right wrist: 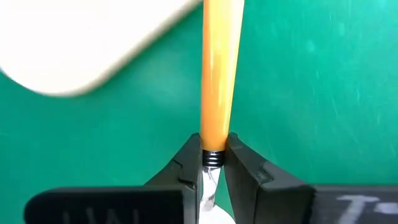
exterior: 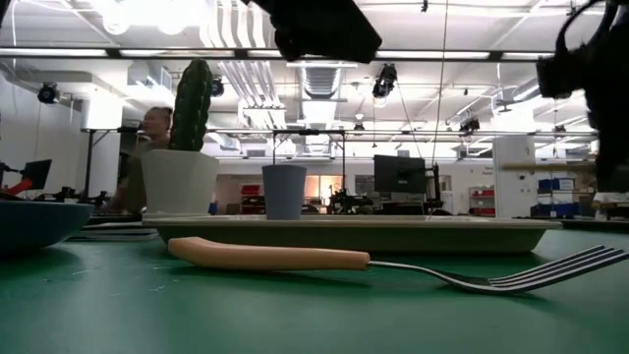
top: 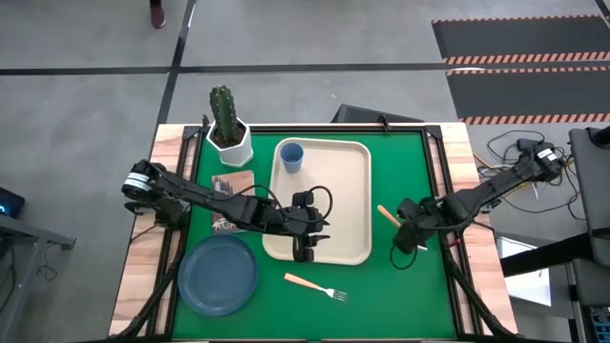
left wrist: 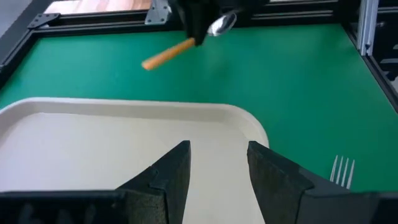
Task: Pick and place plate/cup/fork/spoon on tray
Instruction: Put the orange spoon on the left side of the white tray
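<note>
The beige tray (top: 343,205) lies in the middle of the green table with the blue cup (top: 292,155) upright on its far left corner. The dusty-blue plate (top: 219,274) rests on the table at the near left. The fork (top: 316,287) lies flat on the table in front of the tray, and its tines show in the left wrist view (left wrist: 341,168). My left gripper (top: 305,244) is open and empty over the tray's near edge (left wrist: 143,109). My right gripper (top: 408,232) is shut on the spoon (top: 389,215) to the right of the tray. My right gripper pinches the spoon between its two fingers at the neck (right wrist: 212,158), where the orange handle meets the metal. The handle (right wrist: 217,68) sticks out beyond the fingertips toward the tray, and the bowl (right wrist: 210,211) lies back between the fingers. The spoon looks lifted clear of the table.
A white pot with a green cactus (top: 229,133) stands at the table's far left corner, next to a small printed card (top: 232,184). Black frame rails (top: 448,181) run along the table's edges. A person (exterior: 152,123) shows in the room behind the table.
</note>
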